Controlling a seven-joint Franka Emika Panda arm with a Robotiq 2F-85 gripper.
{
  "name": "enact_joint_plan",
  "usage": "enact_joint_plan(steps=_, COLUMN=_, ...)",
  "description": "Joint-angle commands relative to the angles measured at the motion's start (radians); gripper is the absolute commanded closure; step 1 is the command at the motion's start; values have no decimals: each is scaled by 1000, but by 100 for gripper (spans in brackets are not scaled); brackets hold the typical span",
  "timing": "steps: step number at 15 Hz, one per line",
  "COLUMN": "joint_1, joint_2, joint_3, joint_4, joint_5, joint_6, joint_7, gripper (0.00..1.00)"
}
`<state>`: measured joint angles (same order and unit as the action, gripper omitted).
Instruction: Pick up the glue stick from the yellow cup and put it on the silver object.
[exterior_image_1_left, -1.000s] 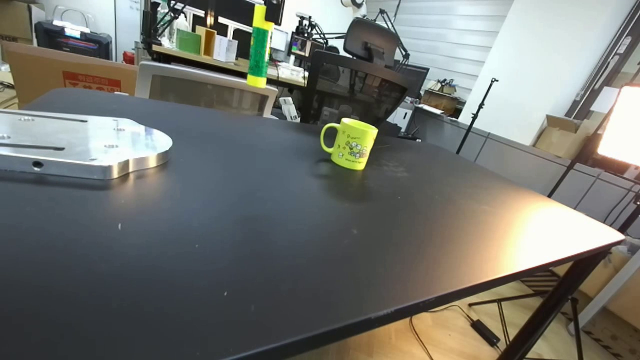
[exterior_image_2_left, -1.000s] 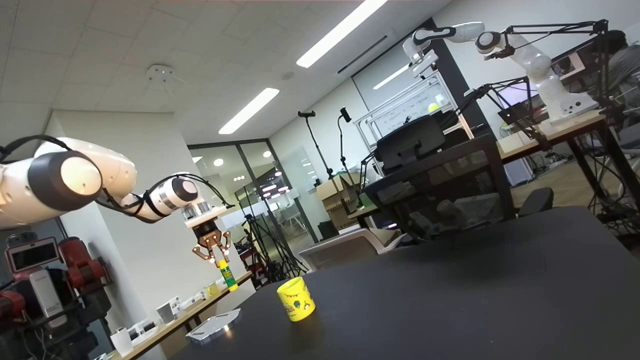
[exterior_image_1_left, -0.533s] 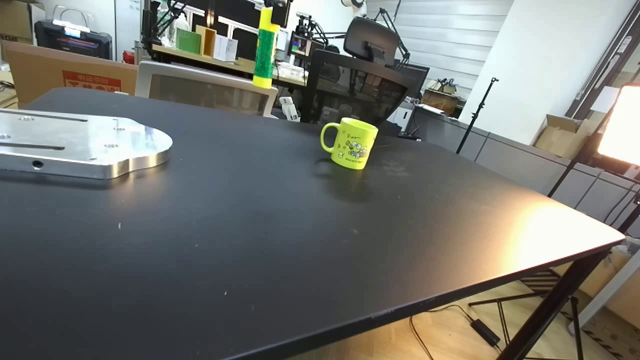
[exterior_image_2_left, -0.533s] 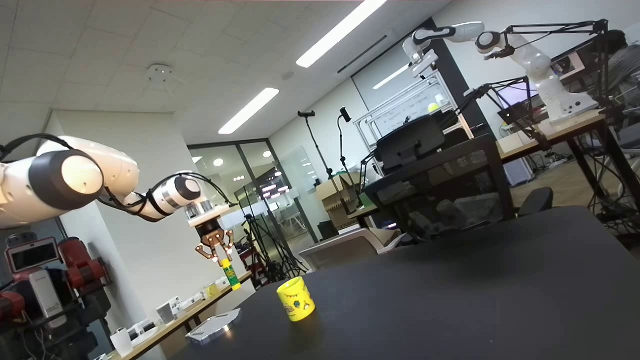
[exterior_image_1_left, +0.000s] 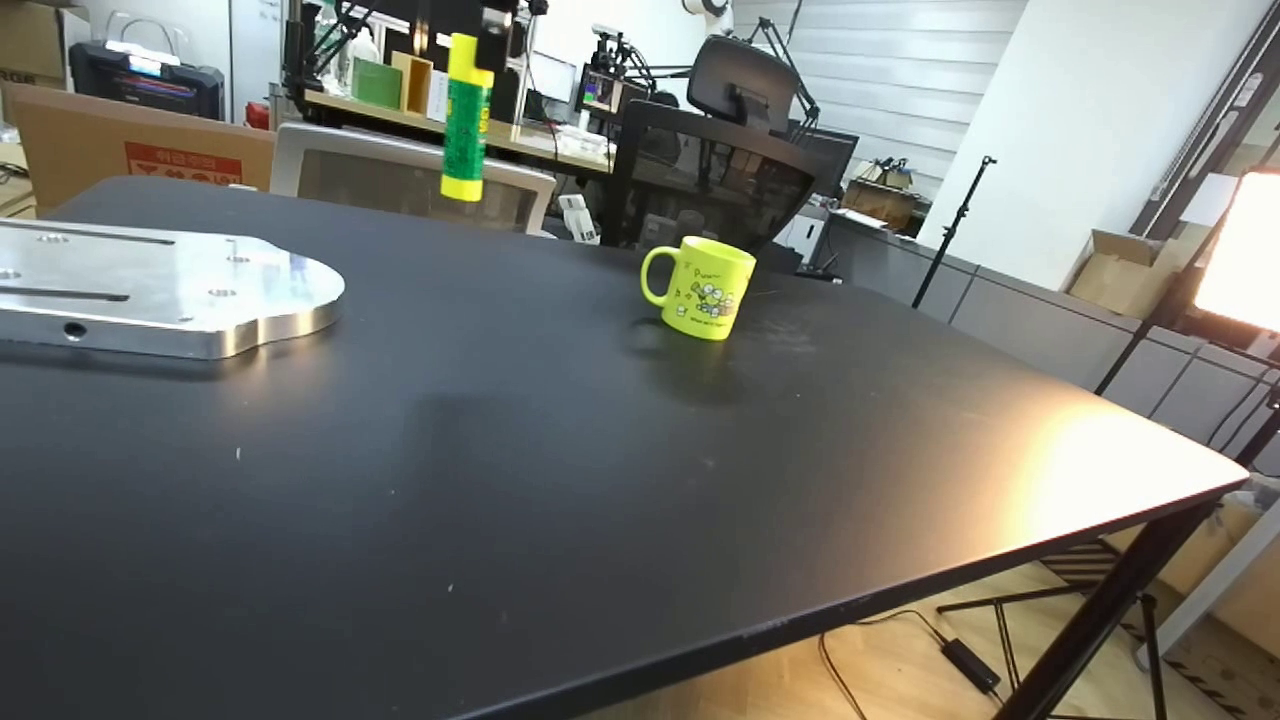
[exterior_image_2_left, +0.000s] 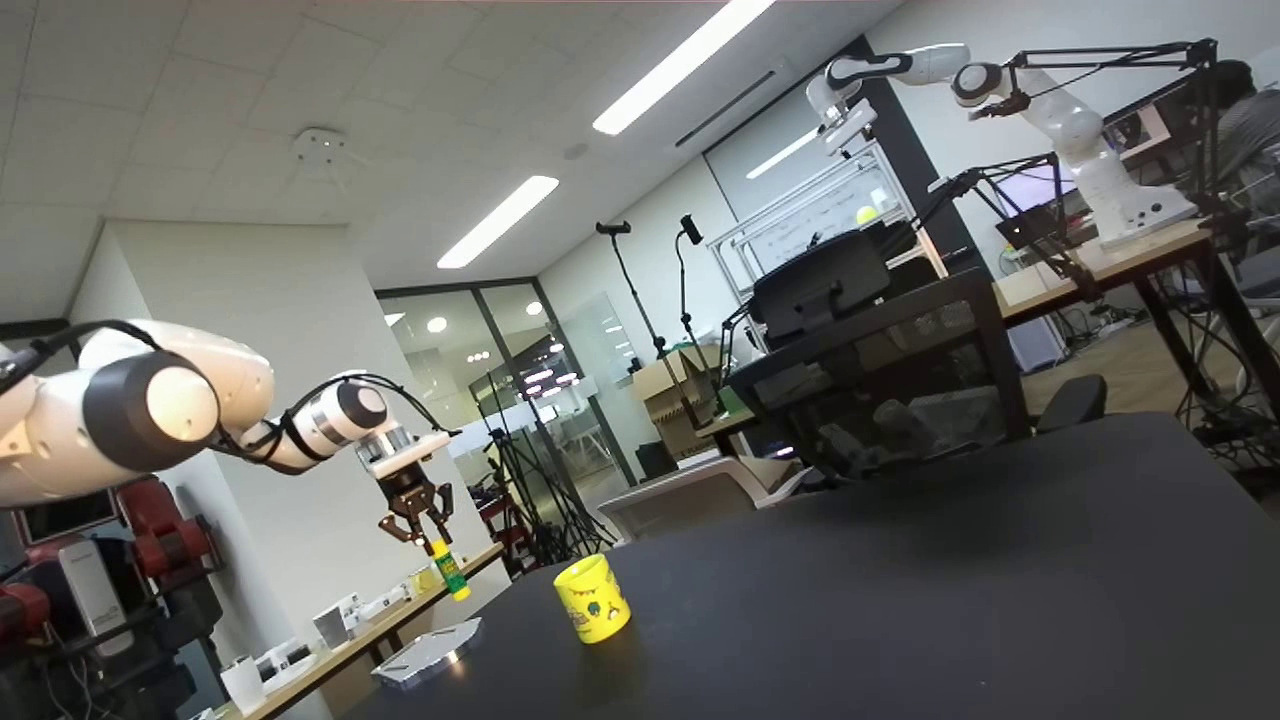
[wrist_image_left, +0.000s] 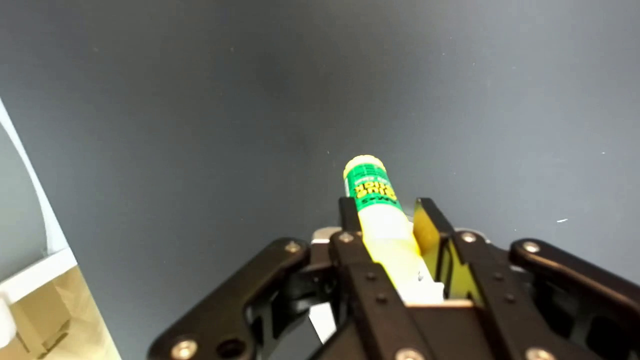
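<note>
The glue stick (exterior_image_1_left: 465, 125), yellow at both ends with a green label, hangs upright in the air above the table in an exterior view. It also shows in an exterior view (exterior_image_2_left: 451, 573) and in the wrist view (wrist_image_left: 372, 185). My gripper (wrist_image_left: 386, 207) is shut on its upper yellow part; the lower end sticks out past the fingertips. The gripper (exterior_image_2_left: 433, 540) is higher than the yellow cup and away from it. The yellow cup (exterior_image_1_left: 706, 290) stands upright on the table, also seen in an exterior view (exterior_image_2_left: 593, 600). The silver object (exterior_image_1_left: 180, 285) lies flat on the table, also in an exterior view (exterior_image_2_left: 428, 652).
The dark table (exterior_image_1_left: 560, 480) carries the cup and plate. A grey-framed chair (exterior_image_1_left: 420, 180) and a black mesh chair (exterior_image_1_left: 710, 170) stand at its far edge. A cardboard box (exterior_image_1_left: 90, 140) is behind the plate. A bright lamp (exterior_image_1_left: 1240, 250) stands beside the table.
The gripper, with the glue stick in it, has moved lower and, in an exterior view, sideways from the cup's side toward the plate's side. Cup and plate have not moved.
</note>
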<state>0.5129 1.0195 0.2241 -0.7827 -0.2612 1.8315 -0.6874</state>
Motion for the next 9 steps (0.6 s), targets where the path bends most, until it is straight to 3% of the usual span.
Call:
enact_joint_plan(steps=1, joint_1=60, joint_2=106, joint_3=0, joint_4=179, joint_5=-26, joint_6=-2, joint_7=-83, gripper=92)
enact_joint_plan(steps=6, joint_1=102, joint_2=165, joint_3=-12, joint_4=238, joint_5=15, joint_6=160, joint_7=-205, gripper=92)
enact_joint_plan(steps=9, joint_1=110, joint_2=195, joint_3=-9, joint_4=263, joint_5=46, joint_6=179, joint_7=-275, gripper=92)
